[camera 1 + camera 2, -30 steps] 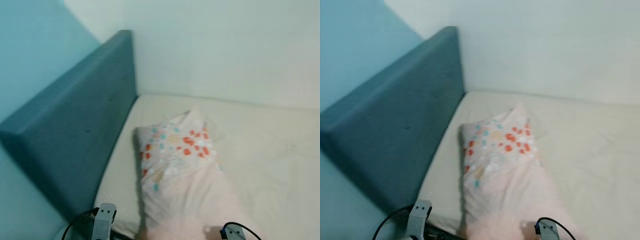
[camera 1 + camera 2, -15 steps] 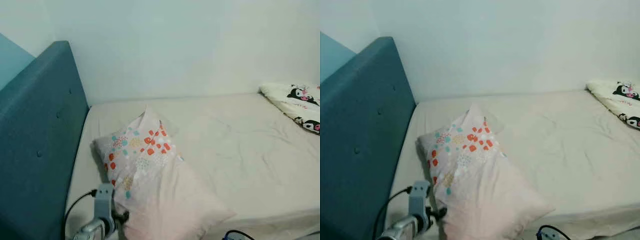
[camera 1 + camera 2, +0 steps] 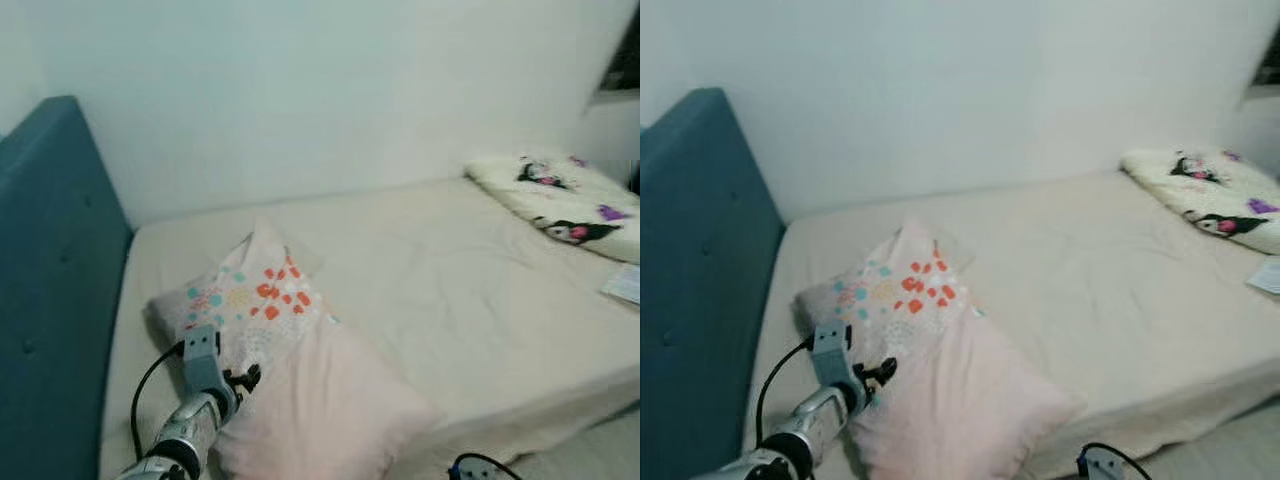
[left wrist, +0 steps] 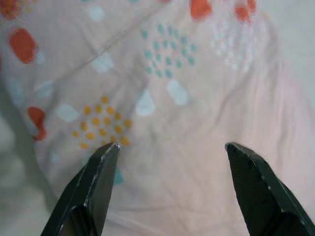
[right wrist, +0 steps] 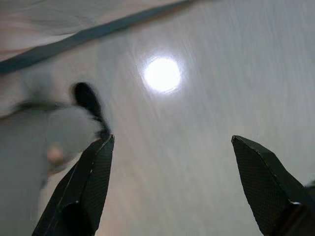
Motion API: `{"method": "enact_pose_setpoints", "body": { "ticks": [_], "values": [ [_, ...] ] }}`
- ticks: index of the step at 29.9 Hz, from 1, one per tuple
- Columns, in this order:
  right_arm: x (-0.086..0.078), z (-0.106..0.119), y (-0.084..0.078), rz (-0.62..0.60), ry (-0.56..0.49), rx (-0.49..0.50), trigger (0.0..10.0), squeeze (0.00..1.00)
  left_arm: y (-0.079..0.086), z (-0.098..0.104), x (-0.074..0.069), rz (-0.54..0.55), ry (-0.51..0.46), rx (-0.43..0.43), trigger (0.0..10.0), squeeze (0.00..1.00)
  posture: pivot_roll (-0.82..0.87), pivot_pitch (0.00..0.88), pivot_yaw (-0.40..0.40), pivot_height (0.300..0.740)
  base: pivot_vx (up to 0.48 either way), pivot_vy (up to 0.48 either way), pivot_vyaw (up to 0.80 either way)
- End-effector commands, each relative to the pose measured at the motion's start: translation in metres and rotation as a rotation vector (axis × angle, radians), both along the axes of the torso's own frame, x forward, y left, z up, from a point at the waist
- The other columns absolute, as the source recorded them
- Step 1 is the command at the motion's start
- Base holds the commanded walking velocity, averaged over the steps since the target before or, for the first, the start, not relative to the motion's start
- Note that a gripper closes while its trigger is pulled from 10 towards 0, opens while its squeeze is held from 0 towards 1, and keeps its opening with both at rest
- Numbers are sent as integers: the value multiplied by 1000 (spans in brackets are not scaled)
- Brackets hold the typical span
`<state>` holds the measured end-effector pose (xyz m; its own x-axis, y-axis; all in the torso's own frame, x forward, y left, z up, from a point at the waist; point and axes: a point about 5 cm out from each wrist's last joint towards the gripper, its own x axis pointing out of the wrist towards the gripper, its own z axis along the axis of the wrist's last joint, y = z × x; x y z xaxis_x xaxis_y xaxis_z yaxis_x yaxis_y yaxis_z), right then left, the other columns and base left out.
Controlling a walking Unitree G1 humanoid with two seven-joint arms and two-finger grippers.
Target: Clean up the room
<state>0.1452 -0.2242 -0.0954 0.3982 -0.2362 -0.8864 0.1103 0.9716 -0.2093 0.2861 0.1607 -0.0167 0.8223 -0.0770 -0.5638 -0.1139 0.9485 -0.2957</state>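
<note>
Lifted since before, left gripper (image 4: pixel 167 152) hovers, fingers (image 4: pixel 98 182) apart, over the soft, light spotted pillow (image 3: pixel 290 370); pinch its near edge.

Soft, even, slightly cool light washes the head views, which are mildly blurred – the far wall (image 3: pixel 330 90) pale and flat – while a bright glare spot (image 5: pixel 162 74) shines on the streaked, motion-blurred floor (image 5: pixel 206 162)

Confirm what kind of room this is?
Most likely a bedroom: a bed with a teal padded headboard, a spotted pink pillow and a cartoon-print blanket against a plain wall.
</note>
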Motion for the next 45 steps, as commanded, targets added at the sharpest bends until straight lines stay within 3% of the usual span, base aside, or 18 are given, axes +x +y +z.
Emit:
{"method": "enact_pose_setpoints", "body": {
  "ticks": [1, 7, 9, 13, 16, 19, 22, 23, 25, 26, 28, 32, 36, 45],
  "values": [
    [6, 3, -3, -24, -33, 2, 10000, 0, -3, -4, -4, -7, 25, 8, 10000, 0, 40, 2, 23, 740, 0, 0, -763],
    [30, 14, -7, -13, -145, 17, 10000, 0, 4, -10, -10, 28, 60, 35, 10000, 0, 37, 7, 27, 740, 0, 0, -127],
    [45, 22, -4, -1, -208, 45, 10000, 0, 7, -12, -12, 48, 77, 51, 10000, 0, 37, 7, 27, 740, 0, 0, 0],
    [84, 41, 14, 64, -340, 136, 10000, 0, 15, -16, -18, 126, 125, 83, 10000, 0, 33, 14, 27, 740, 0, 0, 0],
    [104, 52, 31, 142, -391, 185, 10000, 0, 18, -18, -20, 203, 152, 29, 10000, 0, 33, 14, 27, 735, 0, 0, 0],
    [108, 55, 35, 172, -407, 186, 10000, 0, 16, -18, -20, 204, 151, 2, 10000, 0, 27, 17, 25, 725, 0, 0, 0],
    [115, 61, 38, 194, -441, 189, 10000, 0, -1, -15, -15, 182, 112, -189, 10000, 0, 26, 18, 25, 710, 0, 0, 0],
    [115, 61, 38, 194, -441, 189, 10000, 0, -1, -15, -15, 182, 112, -189, 10000, 0, 26, 18, 25, 710, 0, 0, 0],
    [119, 64, 39, 198, -464, 196, 10000, 0, -14, -10, -10, 166, 66, -360, 10000, 0, 24, 19, 23, 700, 0, 0, 0],
    [119, 64, 39, 198, -464, 196, 10000, 0, -14, -10, -10, 166, 66, -360, 10000, 0, 24, 19, 23, 700, 0, 0, 0],
    [125, 69, 39, 200, -494, 204, 10000, 0, -25, -3, -5, 150, 10, -512, 10000, 0, 17, 20, 22, 690, 0, 0, 0],
    [131, 75, 39, 191, -536, 223, 10000, 0, -33, 2, -1, 121, -36, -587, 10000, 0, 7, 22, 20, 680, 0, 0, 0],
    [139, 83, 38, 174, -589, 241, 10000, 0, -35, 6, 2, 105, -67, -571, 10000, 0, 7, 22, 20, 670, 0, 0, 0],
    [151, 102, 12, 6, -729, 273, 10000, 0, -11, 9, 9, 172, -80, -290, 10000, 0, -18, 28, 23, 635, 0, 0, 0]
  ]
}}
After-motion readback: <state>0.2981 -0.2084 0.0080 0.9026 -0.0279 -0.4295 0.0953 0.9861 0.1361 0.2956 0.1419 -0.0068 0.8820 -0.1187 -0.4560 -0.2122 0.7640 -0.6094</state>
